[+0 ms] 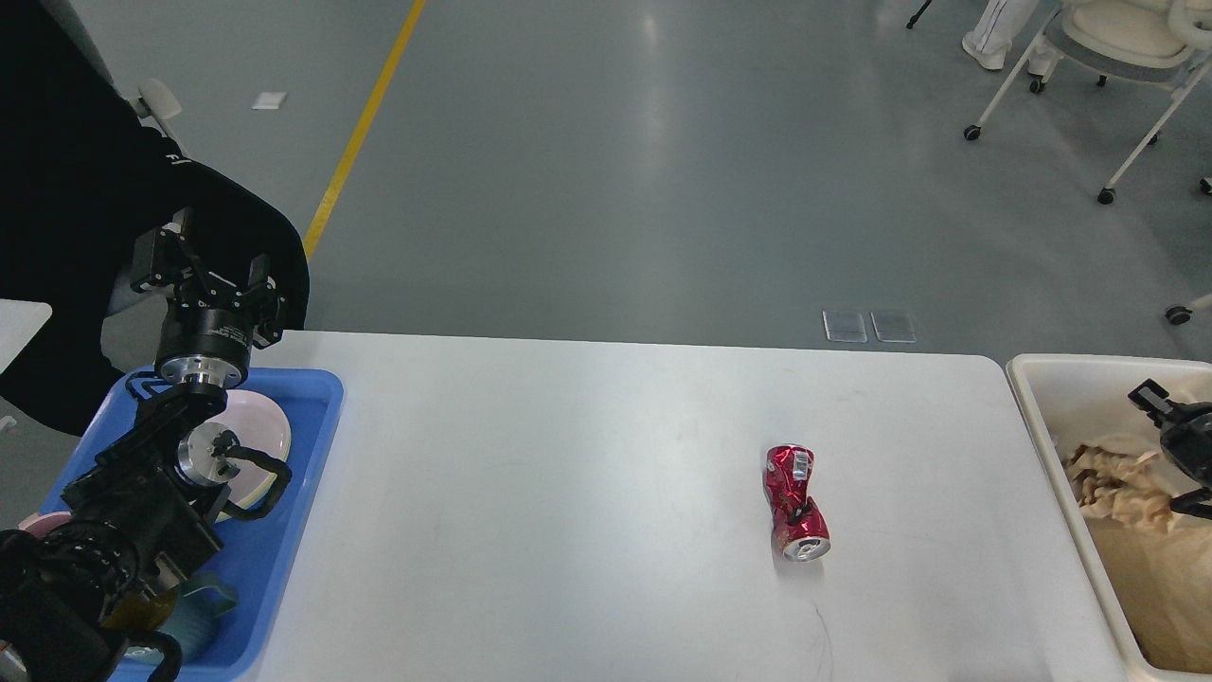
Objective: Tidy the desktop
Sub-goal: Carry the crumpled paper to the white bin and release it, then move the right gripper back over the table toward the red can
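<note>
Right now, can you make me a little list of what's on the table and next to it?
desktop: white, holds one thing
crushed red can: lying on its side, right of middle
blue tray: at the left end, a pink plate in it
cream bin: at the right end, crumpled brown paper inside
left tool: open, raised above the tray
right tool: over the bin, open, empty

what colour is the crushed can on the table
Red with silver ends, the crushed can, head view.

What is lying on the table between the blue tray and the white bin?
In the head view, only a crushed red can lies on the table between the blue tray and the bin.
</note>
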Robot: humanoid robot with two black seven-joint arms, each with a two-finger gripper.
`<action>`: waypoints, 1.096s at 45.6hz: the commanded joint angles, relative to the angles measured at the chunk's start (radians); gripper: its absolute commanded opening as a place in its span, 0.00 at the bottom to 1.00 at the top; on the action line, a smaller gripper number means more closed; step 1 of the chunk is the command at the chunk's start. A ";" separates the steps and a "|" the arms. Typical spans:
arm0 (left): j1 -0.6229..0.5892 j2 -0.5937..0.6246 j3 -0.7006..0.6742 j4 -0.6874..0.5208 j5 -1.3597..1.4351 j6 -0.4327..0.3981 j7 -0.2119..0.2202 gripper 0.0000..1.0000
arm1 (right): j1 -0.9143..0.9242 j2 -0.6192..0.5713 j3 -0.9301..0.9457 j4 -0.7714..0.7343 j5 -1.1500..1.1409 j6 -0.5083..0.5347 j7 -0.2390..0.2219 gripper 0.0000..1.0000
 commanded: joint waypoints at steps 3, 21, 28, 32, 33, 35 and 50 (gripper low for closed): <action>0.001 0.000 0.000 0.000 0.001 0.000 0.000 0.96 | 0.006 0.016 -0.004 0.008 0.000 0.004 0.000 1.00; 0.000 0.000 0.000 0.000 -0.001 0.000 0.000 0.96 | 0.260 0.120 -0.102 0.103 -0.018 0.036 0.000 1.00; 0.001 0.000 0.000 0.000 -0.001 0.000 0.000 0.96 | 0.459 0.215 -0.274 0.243 -0.018 0.057 -0.003 1.00; 0.001 0.000 0.000 0.000 -0.001 0.000 0.000 0.96 | 0.547 0.278 -0.328 0.318 -0.018 0.080 -0.003 1.00; 0.001 0.000 0.000 0.000 -0.001 0.000 0.000 0.96 | 0.565 0.294 -0.337 0.336 -0.018 0.090 -0.003 1.00; 0.001 0.000 0.000 0.000 -0.001 0.000 0.000 0.96 | 0.595 0.329 -0.351 0.373 -0.018 0.108 -0.003 1.00; 0.001 0.000 0.000 0.000 -0.001 0.000 0.000 0.96 | 0.806 0.459 -0.340 0.703 -0.018 0.252 -0.002 1.00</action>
